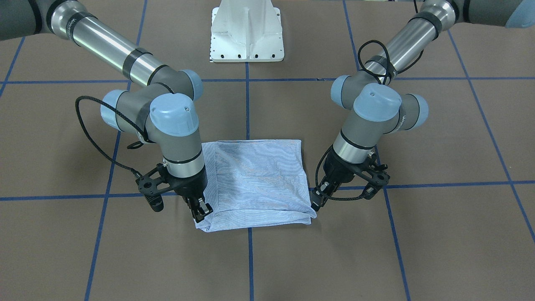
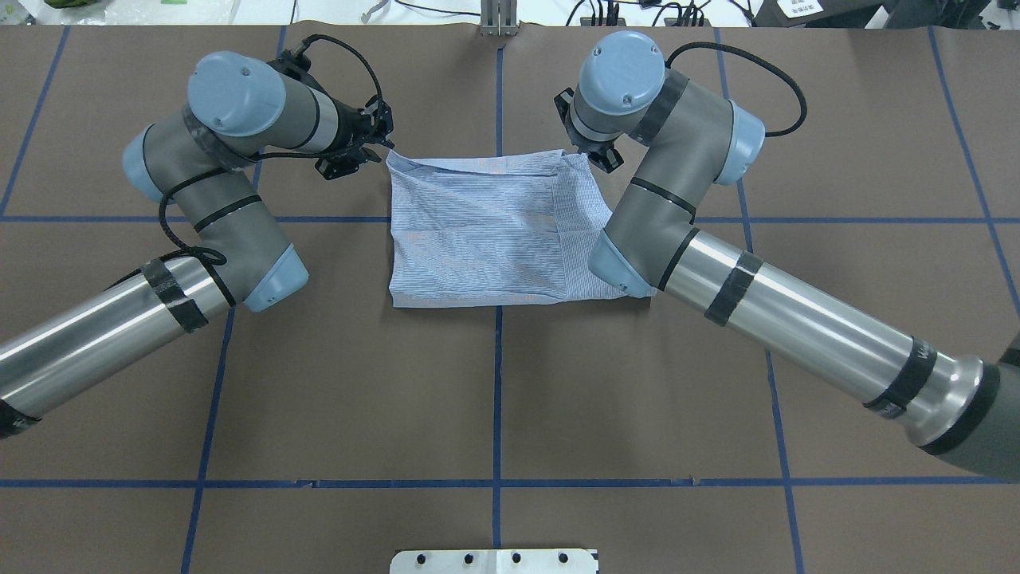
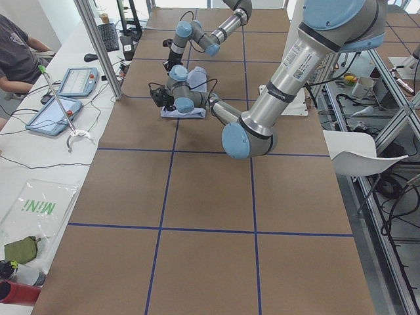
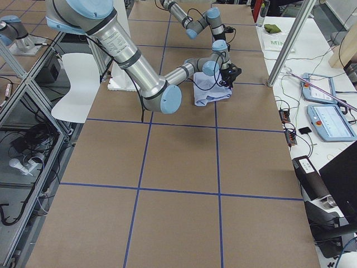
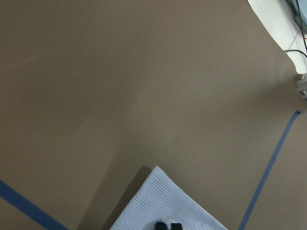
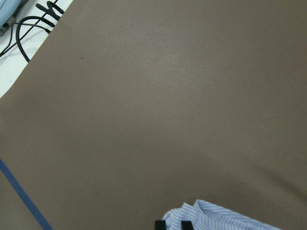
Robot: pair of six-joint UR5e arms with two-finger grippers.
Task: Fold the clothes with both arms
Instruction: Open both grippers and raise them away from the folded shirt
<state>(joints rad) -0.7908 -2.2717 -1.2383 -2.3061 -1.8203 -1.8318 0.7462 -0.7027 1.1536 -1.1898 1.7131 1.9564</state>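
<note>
Table [image 2: 494,383]: brown cover, lying under both grippers and carrying the shirt.
Tape [image 2: 497,359]: blue grid lines on the table. One runs under the shirt about midway between the grippers, and a cross line passes close by both grippers.
Right arm [image 2: 797,319]: reaches in along one side edge of the shirt. In the overhead view its elbow joint hides the shirt corner nearest the base on that side.
Left arm [image 2: 215,207]: stands beside the opposite side edge, and only its gripper is above the cloth.
Person [image 3: 16,56]: seated at the side desk, beyond the table edge in front of the grippers.
Shirt [image 2: 478,231]: light blue and white stripes, folded to a flat, near-square packet. It lies on the table between the grippers, which sit at its two corners farthest from the base.
Base [image 1: 247,33]: white pedestal, well behind both grippers and apart from the shirt.
Tablets [image 4: 329,120]: on the side desk, well apart from the grippers.
Left gripper [image 1: 315,204]: points down at a shirt corner. The jaws are almost together, and in its wrist view the cloth corner lies free below the fingertips [image 5: 161,224].
Right gripper [image 1: 200,213]: points down on the other far corner, with a narrow gap and a rumpled cloth edge lying free below the tips.
Cables [image 1: 90,133]: black loops hanging beside each wrist, off the shirt.
</note>
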